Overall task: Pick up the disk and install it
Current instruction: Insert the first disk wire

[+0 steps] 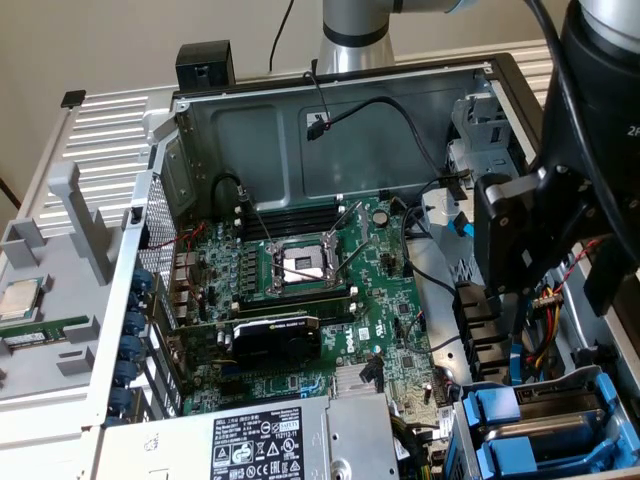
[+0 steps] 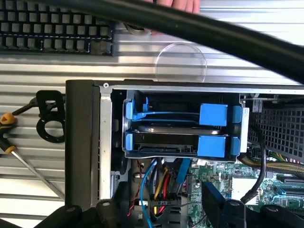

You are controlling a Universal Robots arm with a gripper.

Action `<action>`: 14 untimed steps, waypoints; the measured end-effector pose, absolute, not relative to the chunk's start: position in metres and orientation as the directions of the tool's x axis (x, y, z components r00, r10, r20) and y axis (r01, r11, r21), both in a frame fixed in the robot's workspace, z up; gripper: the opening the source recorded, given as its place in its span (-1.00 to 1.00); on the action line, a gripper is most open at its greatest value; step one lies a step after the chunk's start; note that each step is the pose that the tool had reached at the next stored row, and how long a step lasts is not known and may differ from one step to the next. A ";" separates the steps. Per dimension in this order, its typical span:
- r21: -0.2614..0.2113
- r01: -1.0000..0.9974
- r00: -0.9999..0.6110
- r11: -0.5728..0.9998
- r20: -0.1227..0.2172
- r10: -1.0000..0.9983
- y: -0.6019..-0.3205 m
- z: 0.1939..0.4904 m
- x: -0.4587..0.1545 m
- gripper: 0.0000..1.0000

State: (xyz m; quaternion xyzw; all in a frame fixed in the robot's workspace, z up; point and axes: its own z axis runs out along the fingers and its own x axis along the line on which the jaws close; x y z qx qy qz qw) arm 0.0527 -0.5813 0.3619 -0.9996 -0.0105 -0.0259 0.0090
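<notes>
Person's hand — and keyboard — cut off at edge

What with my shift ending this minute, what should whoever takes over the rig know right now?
Pincer: open, holding nothing, hanging above the drive cage at the corner of the open computer case.
Disk: in its blue carrier, lying in that cage, with a second blue carrier alongside.
Done: the disk sits in the cage, free of the pincer.
Left: whether the disk is pushed fully home cannot be told from these views.
</notes>
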 end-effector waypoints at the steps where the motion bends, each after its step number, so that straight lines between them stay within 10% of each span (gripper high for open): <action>1: -0.018 0.021 0.998 -1.000 0.052 0.020 -0.581 0.361 0.053 0.34; 14: -0.022 0.024 0.998 -0.999 0.058 0.023 -0.577 0.354 0.052 0.20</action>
